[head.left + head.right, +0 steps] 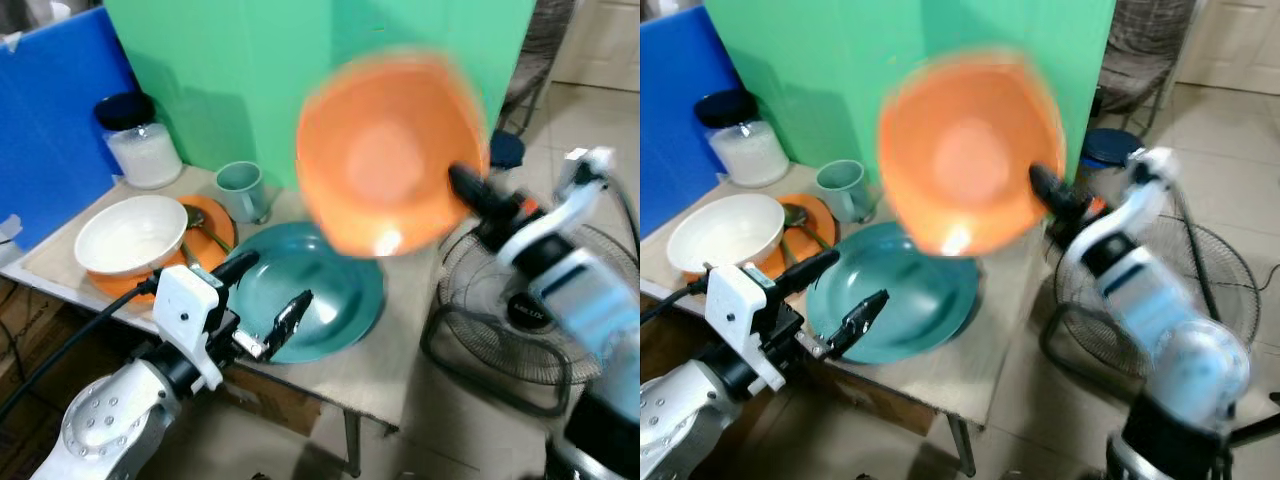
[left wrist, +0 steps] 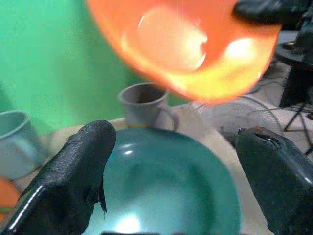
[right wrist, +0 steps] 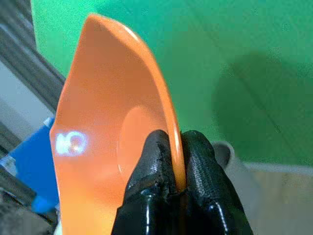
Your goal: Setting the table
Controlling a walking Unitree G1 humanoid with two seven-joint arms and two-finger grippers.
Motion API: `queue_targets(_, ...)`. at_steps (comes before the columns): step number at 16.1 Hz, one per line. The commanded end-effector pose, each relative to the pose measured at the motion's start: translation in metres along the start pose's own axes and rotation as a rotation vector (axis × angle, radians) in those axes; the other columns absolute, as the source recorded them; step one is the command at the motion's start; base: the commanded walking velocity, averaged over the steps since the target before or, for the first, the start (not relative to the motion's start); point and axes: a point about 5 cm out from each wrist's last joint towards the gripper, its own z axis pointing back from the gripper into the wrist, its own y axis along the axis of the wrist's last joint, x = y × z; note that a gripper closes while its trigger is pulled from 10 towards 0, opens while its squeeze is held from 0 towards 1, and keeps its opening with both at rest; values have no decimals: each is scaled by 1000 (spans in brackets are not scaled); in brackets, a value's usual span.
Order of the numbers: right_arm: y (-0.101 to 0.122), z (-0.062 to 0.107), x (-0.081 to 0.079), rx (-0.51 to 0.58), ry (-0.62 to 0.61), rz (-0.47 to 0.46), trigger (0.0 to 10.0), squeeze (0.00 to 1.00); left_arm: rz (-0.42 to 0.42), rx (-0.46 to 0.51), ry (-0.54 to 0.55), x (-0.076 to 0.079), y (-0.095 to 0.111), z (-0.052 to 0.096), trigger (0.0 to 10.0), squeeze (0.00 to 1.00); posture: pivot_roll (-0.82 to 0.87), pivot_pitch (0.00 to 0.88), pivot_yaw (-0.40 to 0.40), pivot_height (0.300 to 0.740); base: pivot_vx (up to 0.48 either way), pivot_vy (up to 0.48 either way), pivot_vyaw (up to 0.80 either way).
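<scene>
A green backdrop (image 1: 300,90) stands behind the surface (image 1: 400,360), with a blue panel (image 1: 55,120) at its left. Off the right edge of the surface, a floor fan (image 1: 500,330) sits on the tiled floor. The orange bowl (image 1: 385,150) is held in the air above the surface, tilted with its inside facing the robot and blurred. The right gripper (image 3: 177,183) has its fingers clenched on the bowl's rim, one on each side of the thin wall. Directly below the bowl, a teal plate (image 1: 320,295) lies flat on the surface. To the plate's left, a white bowl (image 1: 130,235) rests on an orange plate (image 1: 215,225), with a spoon (image 1: 200,225) lying just beside the white bowl. A clear jar (image 1: 140,140) with a dark lid stands near the backdrop, and a pale green mug (image 1: 242,188) stands upright between the jar and the teal plate. The left gripper (image 1: 270,285) hovers at the near edge of the teal plate, its fingers released and spread apart, grasping nothing.
</scene>
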Motion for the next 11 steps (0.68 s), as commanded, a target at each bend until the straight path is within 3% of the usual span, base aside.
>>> queue_targets(1, 8, 1, -15, 58, 63, 37, 10000, 0, -7, -6, 6, -1, -1, -1, 10000, 0, -116, 0, 89, 740, 0, 0, -800)
queue_targets(4, 4, 12, -22, 88, 81, 93, 10000, 0, -38, 35, 113, -4, 4, -3, 10000, 0, -106, 0, 82, 740, 0, 0, -800)
queue_targets(7, 1, 21, -15, 159, -13, 169, 10000, 0, -106, 74, 270, -14, 12, -5, 10000, 0, -103, 0, 77, 740, 0, 0, -800)
queue_targets(11, -3, 27, -5, 199, -136, 231, 10000, 0, -154, 68, 331, -20, 13, -6, 10000, 0, -105, 0, 77, 740, 0, 0, -800)
